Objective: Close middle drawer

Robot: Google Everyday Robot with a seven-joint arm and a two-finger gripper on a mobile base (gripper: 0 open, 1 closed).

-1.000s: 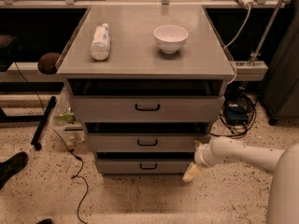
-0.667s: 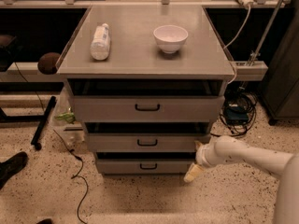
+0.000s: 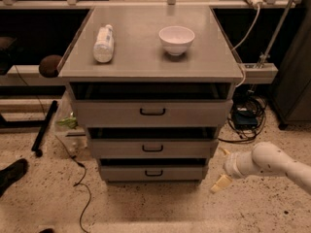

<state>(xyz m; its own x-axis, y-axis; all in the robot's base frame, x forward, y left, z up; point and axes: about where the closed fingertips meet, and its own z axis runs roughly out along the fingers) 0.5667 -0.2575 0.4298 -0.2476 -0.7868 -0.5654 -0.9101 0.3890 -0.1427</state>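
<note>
Pictured low at right, at the end of a white arm [image 3: 274, 163] reaching in from the frame edge: the gripper [image 3: 222, 168], spread fairly wide and holding nothing. Upper of its two tan fingertips [image 3: 224, 152] close by the right end of the middle drawer [image 3: 121, 148]; contact there impossible to judge. Lower fingertip down near the speckled floor [image 3: 160, 208], level with the bottom drawer [image 3: 126, 173] and just beside its right corner.

At centre, a grey cabinet [image 3: 150, 76] with three drawers, all pulled out part way, a dark gap above each front. Middle drawer sandwiched between the wider-looking top drawer [image 3: 107, 113] and the narrower-looking bottom one, with a small black bar handle [image 3: 152, 148] in the middle of its plain flat front.

On the worktop [image 3: 146, 57]: a plastic bottle [image 3: 103, 43] lying on its side at left and a white bowl [image 3: 176, 39] standing upright at right, well apart.

Around the cabinet: black cables [image 3: 245, 120] heaped on the floor at right, a thin dark cord [image 3: 83, 188] trailing across the floor at left, a dark shoe [image 3: 12, 174] at the left edge.
</note>
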